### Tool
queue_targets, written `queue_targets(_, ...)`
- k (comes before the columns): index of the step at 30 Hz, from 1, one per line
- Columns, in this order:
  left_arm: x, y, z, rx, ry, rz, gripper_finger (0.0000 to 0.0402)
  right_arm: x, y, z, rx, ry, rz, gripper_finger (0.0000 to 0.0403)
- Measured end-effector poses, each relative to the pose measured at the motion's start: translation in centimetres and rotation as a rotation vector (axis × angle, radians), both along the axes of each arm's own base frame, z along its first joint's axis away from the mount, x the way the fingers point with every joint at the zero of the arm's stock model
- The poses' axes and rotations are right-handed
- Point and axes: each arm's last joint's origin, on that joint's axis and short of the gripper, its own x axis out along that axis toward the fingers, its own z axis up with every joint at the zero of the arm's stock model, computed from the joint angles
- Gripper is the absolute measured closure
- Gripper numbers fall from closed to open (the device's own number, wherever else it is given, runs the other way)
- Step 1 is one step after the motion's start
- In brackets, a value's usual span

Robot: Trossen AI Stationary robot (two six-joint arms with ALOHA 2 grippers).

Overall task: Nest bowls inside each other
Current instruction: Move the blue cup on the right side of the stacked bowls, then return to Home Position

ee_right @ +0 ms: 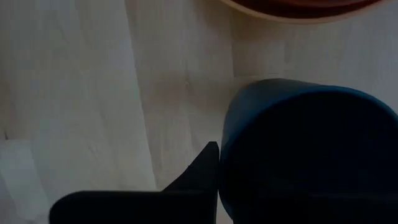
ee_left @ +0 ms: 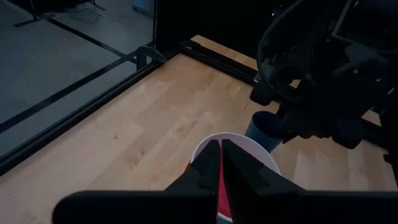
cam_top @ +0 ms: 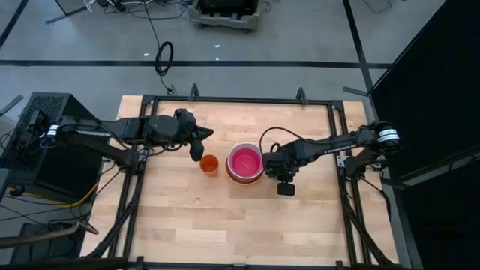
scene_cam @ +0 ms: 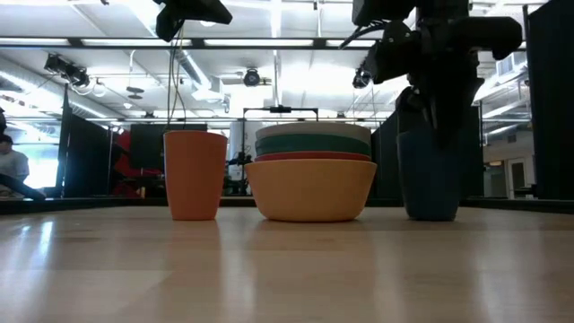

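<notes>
Bowls (cam_top: 244, 163) are sitting nested in one stack near the middle of the table (cam_top: 225, 225); from above, the pink one is showing innermost, ringed by a white rim and an orange-yellow outer edge; from table height I am seeing the orange-yellow bowl (scene_cam: 310, 188) at the bottom, a red rim (scene_cam: 310, 157) just above it, then teal (scene_cam: 312, 144) and white (scene_cam: 313, 131) on top. At the stack's nine o'clock in the overhead view a small orange cup (cam_top: 209, 164) is standing upright just beside it, not touching; at the stack's three o'clock a dark blue cup (scene_cam: 430, 175) is standing upright, close to the bowls. My right gripper (cam_top: 277, 171) is hanging at that cup; my fingers are pinched on its rim, one finger (ee_right: 202, 168) lying against the outside of the blue wall (ee_right: 305, 155). My left gripper (cam_top: 198, 147) is hovering just past the orange cup at its eleven o'clock, fingers (ee_left: 208, 171) pressed together on nothing, pointing toward the stack. Beyond the table edge, far back in the room, a person (scene_cam: 11, 170) is sitting.
</notes>
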Motion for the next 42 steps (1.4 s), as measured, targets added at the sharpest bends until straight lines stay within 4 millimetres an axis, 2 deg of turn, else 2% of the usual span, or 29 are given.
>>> queue_targets(8,0.0,0.0,0.0,0.000,0.000,0.000,0.0400,0.2,0.0,-0.2,0.002,-0.002,-0.002,0.0401)
queue_targets(24,0.0,0.0,-0.3,0.004,0.012,-0.002,0.0398,1.2,-0.3,0.7,0.029,-0.060,-0.014,0.0351)
queue_targets(31,0.0,0.0,-0.3,0.004,0.011,-0.002,0.0400,1.1,-0.8,0.7,0.023,-0.045,-0.034,0.0320)
queue_targets(37,0.0,0.0,-0.3,0.004,0.011,-0.001,0.0396,1.0,-0.8,0.8,0.039,-0.039,-0.033,0.0312)
queue_targets(42,0.0,0.0,-0.3,0.012,0.019,-0.005,0.0397,0.2,-1.0,2.2,0.036,-0.079,-0.076,0.0314)
